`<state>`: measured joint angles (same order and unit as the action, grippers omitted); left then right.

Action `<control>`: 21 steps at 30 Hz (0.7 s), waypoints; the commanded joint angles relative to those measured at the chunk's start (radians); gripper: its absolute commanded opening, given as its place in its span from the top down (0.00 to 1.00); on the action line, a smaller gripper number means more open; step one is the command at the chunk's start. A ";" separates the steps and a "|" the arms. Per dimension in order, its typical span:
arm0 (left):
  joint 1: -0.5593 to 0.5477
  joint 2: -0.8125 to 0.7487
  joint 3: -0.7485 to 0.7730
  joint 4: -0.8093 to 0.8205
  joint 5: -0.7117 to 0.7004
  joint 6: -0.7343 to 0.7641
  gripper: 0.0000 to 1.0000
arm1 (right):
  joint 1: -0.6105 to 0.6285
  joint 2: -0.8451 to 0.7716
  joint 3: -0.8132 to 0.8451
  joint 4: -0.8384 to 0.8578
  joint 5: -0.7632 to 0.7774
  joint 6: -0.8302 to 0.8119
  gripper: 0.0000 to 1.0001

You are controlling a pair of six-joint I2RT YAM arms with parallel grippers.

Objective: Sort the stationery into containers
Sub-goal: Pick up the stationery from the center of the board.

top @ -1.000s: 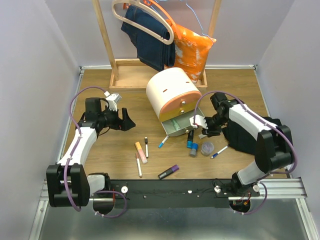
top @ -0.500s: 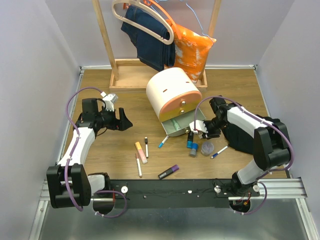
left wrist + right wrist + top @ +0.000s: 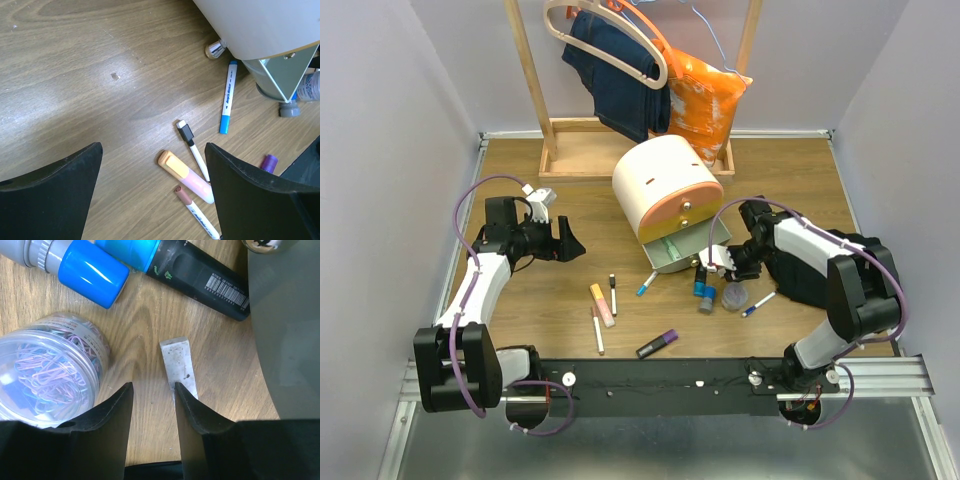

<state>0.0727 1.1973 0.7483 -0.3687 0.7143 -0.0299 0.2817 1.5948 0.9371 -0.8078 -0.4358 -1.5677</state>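
Left pincer (image 3: 154,150): jaws wide apart, empty, above the wooden surface (image 3: 75,75).
Right pincer (image 3: 152,400): jaws part-way apart, gripping nothing; grey eraser block (image 3: 176,362) lies flat, near end hidden behind 1 finger.
Beside eraser: paper-clip jar (image 3: 47,365), blue-capped marker (image 3: 92,272), black marker (image 3: 200,277).
Below left pincer: blue pen (image 3: 228,97), orange-pink highlighter (image 3: 185,176), loose on surface.
Cabinet (image 3: 665,185): bottom drawer (image 3: 682,250) pulled out.

- The cream cabinet (image 3: 663,185) is stood upright, its lowest drawer (image 3: 678,252) pulled open.
- An orange-pink highlighter (image 3: 601,304) and a purple marker (image 3: 658,343) are laid flat before it.
- A clear jar (image 3: 47,365) is set near a grey block (image 3: 175,360).
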 commanded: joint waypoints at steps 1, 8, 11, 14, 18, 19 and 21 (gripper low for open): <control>0.009 0.004 0.020 -0.001 0.005 0.002 0.08 | -0.003 -0.018 -0.027 0.091 -0.049 0.012 0.53; 0.009 0.005 0.019 0.004 0.010 -0.002 0.08 | -0.003 -0.036 -0.083 0.186 -0.040 0.005 0.51; 0.009 0.005 0.022 0.004 0.013 -0.004 0.08 | -0.003 -0.064 -0.126 0.249 -0.032 0.012 0.51; 0.009 0.007 0.022 0.002 0.014 -0.004 0.08 | -0.003 -0.119 -0.182 0.327 -0.043 0.029 0.51; 0.009 0.008 0.019 0.008 0.017 -0.007 0.08 | -0.003 -0.131 -0.186 0.345 -0.054 0.052 0.49; 0.009 0.008 0.017 0.010 0.019 -0.010 0.08 | -0.003 -0.124 -0.175 0.337 -0.055 0.063 0.48; 0.009 0.010 0.017 0.014 0.020 -0.011 0.08 | -0.003 -0.090 -0.134 0.316 -0.046 0.112 0.46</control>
<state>0.0731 1.2003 0.7483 -0.3676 0.7147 -0.0319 0.2794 1.4578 0.7593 -0.5888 -0.4511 -1.5204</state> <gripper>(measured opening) 0.920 0.514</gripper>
